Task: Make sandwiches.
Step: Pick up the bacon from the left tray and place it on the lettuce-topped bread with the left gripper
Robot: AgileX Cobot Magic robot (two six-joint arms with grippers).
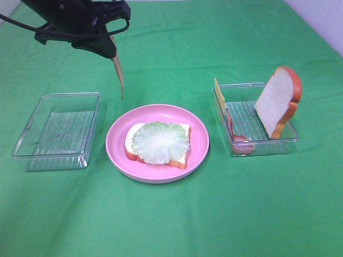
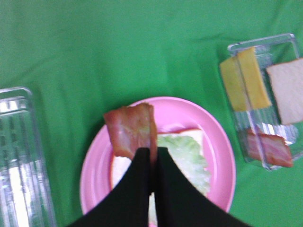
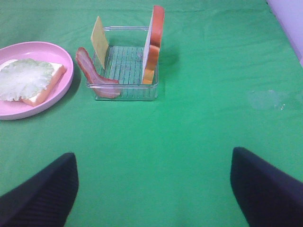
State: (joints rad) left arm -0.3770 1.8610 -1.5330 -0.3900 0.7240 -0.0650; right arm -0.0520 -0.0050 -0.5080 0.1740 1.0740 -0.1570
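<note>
Now left gripper (image 2: pixel 152 153), pinched shut on bacon strip (image 2: pixel 130 130), hangs raised near pink plate (image 1: pixel 115 144) w/ bread slice (image 1: pixel 130 140) & lettuce (image 1: pixel 161 142); right gripper (image 3: pixel 154 189) wide open, empty. Next, prob.: centre, lower, lay bacon on lettuce.

Item: lettering, labels, brands, numbers, signs. Count: none that I can read in any of my three views.
</note>
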